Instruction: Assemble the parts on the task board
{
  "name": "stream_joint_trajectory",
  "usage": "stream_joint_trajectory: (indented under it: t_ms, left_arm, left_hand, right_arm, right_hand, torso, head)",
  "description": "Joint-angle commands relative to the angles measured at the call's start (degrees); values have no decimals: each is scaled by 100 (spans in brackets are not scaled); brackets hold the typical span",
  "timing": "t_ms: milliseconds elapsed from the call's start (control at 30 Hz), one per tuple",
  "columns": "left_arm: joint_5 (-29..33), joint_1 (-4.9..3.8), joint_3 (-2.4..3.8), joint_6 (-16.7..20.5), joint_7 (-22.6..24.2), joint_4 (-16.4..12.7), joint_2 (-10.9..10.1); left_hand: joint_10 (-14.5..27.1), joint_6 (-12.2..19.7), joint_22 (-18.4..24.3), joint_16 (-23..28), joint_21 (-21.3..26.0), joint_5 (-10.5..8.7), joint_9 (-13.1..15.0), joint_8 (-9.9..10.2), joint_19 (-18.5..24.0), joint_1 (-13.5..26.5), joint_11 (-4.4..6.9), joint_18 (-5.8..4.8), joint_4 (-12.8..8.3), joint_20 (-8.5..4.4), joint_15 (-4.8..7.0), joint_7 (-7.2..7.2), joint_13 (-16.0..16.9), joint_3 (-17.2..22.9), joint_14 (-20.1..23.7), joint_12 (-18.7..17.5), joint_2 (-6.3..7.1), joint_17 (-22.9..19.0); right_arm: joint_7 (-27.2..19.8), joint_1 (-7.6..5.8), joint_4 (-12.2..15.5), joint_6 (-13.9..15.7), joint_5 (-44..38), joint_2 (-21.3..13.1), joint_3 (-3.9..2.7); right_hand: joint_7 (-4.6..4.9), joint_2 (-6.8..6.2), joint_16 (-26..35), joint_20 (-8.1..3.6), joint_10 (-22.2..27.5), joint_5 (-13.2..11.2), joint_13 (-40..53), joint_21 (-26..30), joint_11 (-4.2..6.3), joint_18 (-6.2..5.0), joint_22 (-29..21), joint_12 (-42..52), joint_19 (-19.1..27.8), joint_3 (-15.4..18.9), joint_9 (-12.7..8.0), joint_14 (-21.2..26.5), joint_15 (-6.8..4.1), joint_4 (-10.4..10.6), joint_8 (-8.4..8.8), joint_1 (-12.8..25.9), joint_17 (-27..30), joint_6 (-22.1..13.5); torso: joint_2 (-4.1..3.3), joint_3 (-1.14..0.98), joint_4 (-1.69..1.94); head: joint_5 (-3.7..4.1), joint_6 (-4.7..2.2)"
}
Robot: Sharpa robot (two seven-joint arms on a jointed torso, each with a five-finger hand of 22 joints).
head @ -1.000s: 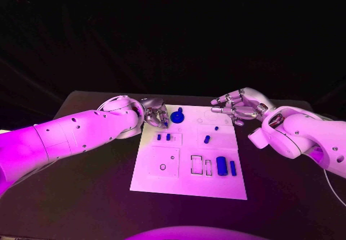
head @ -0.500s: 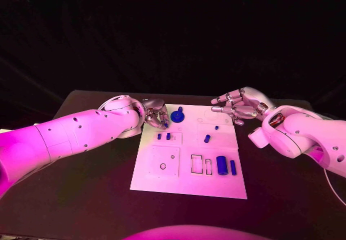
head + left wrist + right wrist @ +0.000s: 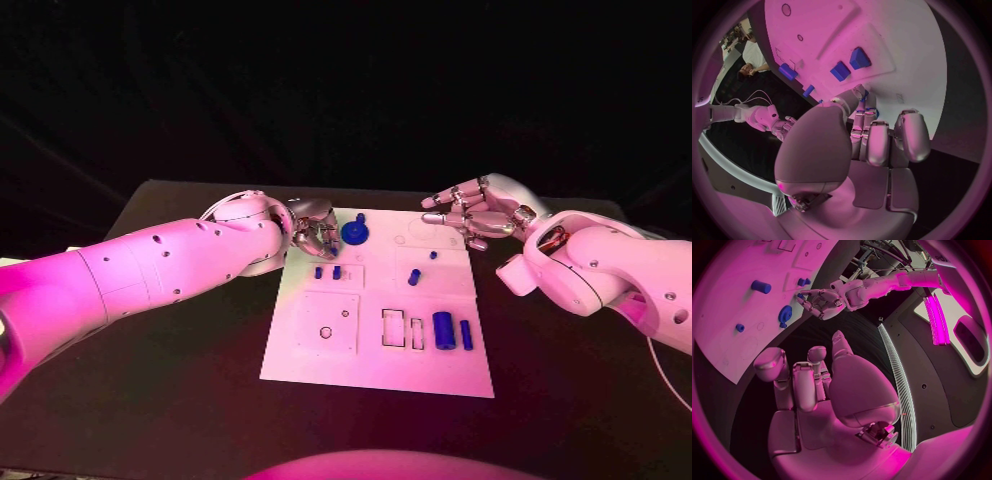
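White rectangular task board (image 3: 378, 372) flat in the middle of the black counter (image 3: 144, 380), long side running away from the robot. Small blue plastic parts on it: round blue gear-like piece (image 3: 353, 236) at the far left end, just beside the fingers (image 3: 320, 238) of the left hand (image 3: 309, 228); whether touching, cannot tell. Pair of short blue pegs (image 3: 327, 272) nearer the robot, in a marked rectangle near the left edge, close under the left hand but apart from it. Blue slanted cylinder (image 3: 414, 277) and a tiny blue stud (image 3: 433, 255) in the right part of the far half, between the two hands, clear of both. Larger blue block (image 3: 444, 331) and slim blue bar (image 3: 466, 335) side by side at the near right, next to an outlined rectangular slot (image 3: 392, 329). Square recessed panel (image 3: 330, 322) with a small oval hole at the near left, nothing standing in it.

Left hand silver, at the far left corner of the board, fingers curled downward and close together over the board surface; in the left wrist view (image 3: 861, 145) fingertips bunched toward the board with a sliver of blue showing between them, hold not certain. Right hand (image 3: 473, 214) silver, raised beside the far right corner of the board, fingers (image 3: 440, 201) loosely bent and apart, holding nothing; the same in the right wrist view (image 3: 811, 385), well apart from the gear-like piece (image 3: 785, 314)
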State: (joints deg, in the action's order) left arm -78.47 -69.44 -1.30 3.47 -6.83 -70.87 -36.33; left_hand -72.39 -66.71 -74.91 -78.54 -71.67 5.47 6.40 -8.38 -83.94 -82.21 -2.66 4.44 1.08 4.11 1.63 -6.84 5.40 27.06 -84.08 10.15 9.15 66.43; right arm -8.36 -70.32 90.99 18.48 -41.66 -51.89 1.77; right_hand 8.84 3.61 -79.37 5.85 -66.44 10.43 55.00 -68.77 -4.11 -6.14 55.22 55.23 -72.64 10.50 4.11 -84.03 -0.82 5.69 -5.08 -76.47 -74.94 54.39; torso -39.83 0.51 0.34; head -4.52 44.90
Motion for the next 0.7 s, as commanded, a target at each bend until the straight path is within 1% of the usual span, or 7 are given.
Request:
stream_joint_trajectory:
  t_ms: [33, 333, 467, 567, 700]
  left_arm:
    - [-85, 2, -3, -116, -42, 21, 31]
    - [-199, 3, -6, -208, -94, 61, 36]
    - [-208, 3, -6, -209, -84, 52, 30]
    - [-209, 3, -6, -191, -76, 49, 27]
    - [-203, 3, -6, -141, -72, 49, 21]
  left_hand:
    - [-30, -8, -385, 5, 10, -14, -5, 29, -108, 71, -5, -53, -3, -18, 24, -13, 7, 41, -155, -32, -4, 2]
    - [68, 116, -346, 28, 105, -34, -63, 152, -64, 128, -70, -38, -65, 17, -28, -80, -2, 120, -136, -180, 57, -53]
    - [160, 320, -317, 53, 171, -34, -132, 298, -35, 176, -119, -28, -100, 50, -70, -120, -17, 154, -116, -281, 139, -111]
    - [214, 439, -311, 65, 191, -34, -174, 385, -25, 213, -141, -24, -111, 69, -88, -130, -28, 175, -106, -341, 185, -141]
    - [284, 485, -296, 77, 228, -34, -198, 427, -11, 252, -168, -16, -117, 89, -107, -146, -45, 197, -97, -410, 219, -174]
  right_arm:
    - [-34, 4, 6, -83, -44, 6, 0]
    - [-28, 4, 7, -86, -44, -1, 0]
    - [-13, 4, 6, -76, -45, -8, 0]
    - [7, 4, -2, -69, -54, -10, 0]
    - [40, 4, -27, -55, -81, -15, 0]
  right_hand:
    - [14, 26, 21, -17, 38, 7, 4, 36, 10, -78, -5, 7, 32, 34, 2, -222, 44, -6, -36, -14, -25, -36]
    - [14, 26, 21, -17, 38, 7, 4, 36, 10, -78, -5, 7, 32, 34, 2, -222, 44, -6, -36, -14, -25, -36]
    - [14, 34, 33, -16, 53, 9, -20, 52, 9, -83, -29, -10, 43, 46, 2, -218, 44, 1, -38, -18, -10, -38]
    - [15, 33, 50, -16, 68, 8, -40, 73, 9, -89, -62, -30, 60, 49, 1, -212, 45, 1, -38, -18, 12, -39]
    - [23, 27, 115, -12, 155, 5, -133, 162, 1, -112, -190, -123, 133, 82, -2, -182, 52, 10, -32, -26, 91, -60]
  torso:
    - [2, 1, 3]
    - [5, 2, 3]
    - [1, 5, 6]
    - [4, 3, 3]
    - [3, 3, 2]
  head:
    - [5, 8]
    - [6, 18]
    - [13, 17]
    - [8, 22]
    - [8, 27]
